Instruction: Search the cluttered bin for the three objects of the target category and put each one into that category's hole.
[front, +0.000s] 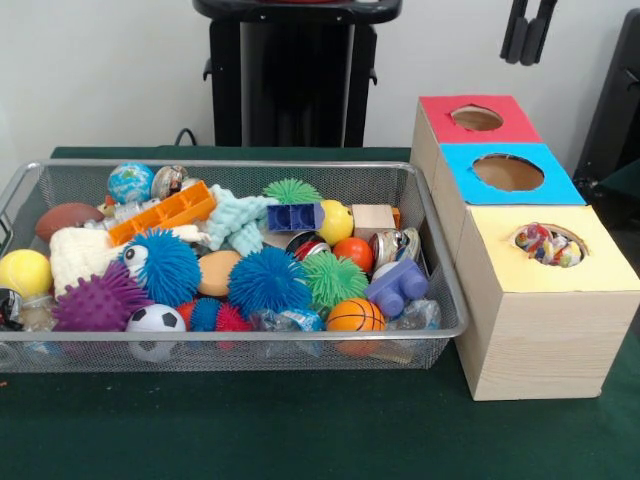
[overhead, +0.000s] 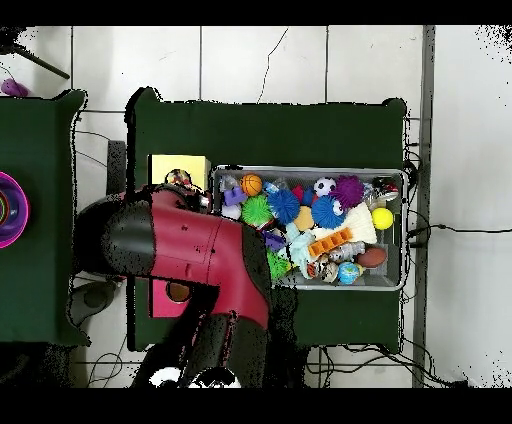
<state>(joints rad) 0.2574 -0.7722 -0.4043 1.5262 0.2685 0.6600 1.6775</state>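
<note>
The wire mesh bin (front: 230, 163) lies on the green table, full of toys; it also shows in the overhead view (overhead: 320, 168). The yellow-topped wooden box (front: 560, 275) stands at the bin's right end. Its round hole (front: 583, 243) holds a crumpled white paper wad with coloured patches (front: 545, 245), which also shows from overhead (overhead: 180, 179). I see no other such wad in the bin. My gripper (front: 528, 30) hangs at the top edge, up above the blue-topped box. In the overhead view my red arm (overhead: 200, 250) hides it.
A blue-topped box (front: 510, 172) and a red-topped box (front: 478, 120) stand behind the yellow one. The bin holds spiky rubber balls (front: 268, 282), a small basketball (front: 355, 315), a soccer ball (front: 156, 322) and a mint fuzzy toy (front: 237, 220). The pedestal (front: 295, 70) stands behind.
</note>
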